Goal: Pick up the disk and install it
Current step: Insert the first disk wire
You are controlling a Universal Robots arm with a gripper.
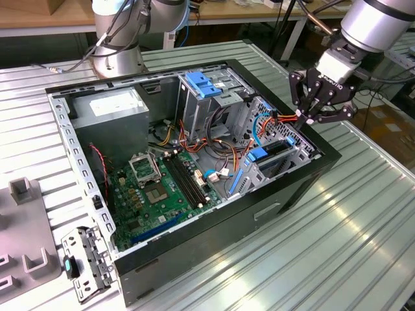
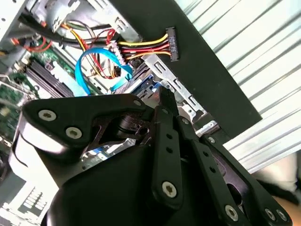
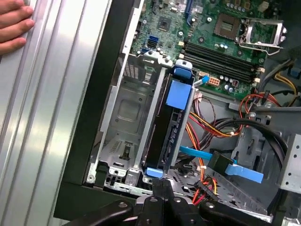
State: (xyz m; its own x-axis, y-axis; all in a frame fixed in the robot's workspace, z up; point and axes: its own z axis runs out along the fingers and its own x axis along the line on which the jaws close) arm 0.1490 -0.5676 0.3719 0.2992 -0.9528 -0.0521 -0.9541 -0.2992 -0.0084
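Install step: the black two-finger gripper [image 1: 316, 110], fingers together and empty, hovers at the open black computer case's [image 1: 295, 188] corner, just above the blue-railed silver-black disk [image 3: 165, 132] seated edgewise in its grey metal bay; seating likely wants checking.

A robotics lab or workshop: an open computer case [image 1: 194, 168] with its green motherboard [image 1: 159, 188] exposed lies on a ribbed aluminium bench [image 1: 337, 220], just below the tool [image 1: 319, 97]. A second robot arm's base [image 1: 117, 39] is bolted to the bench well beyond the case, and wooden worktops [image 1: 39, 16] with trailing cables stand behind it.
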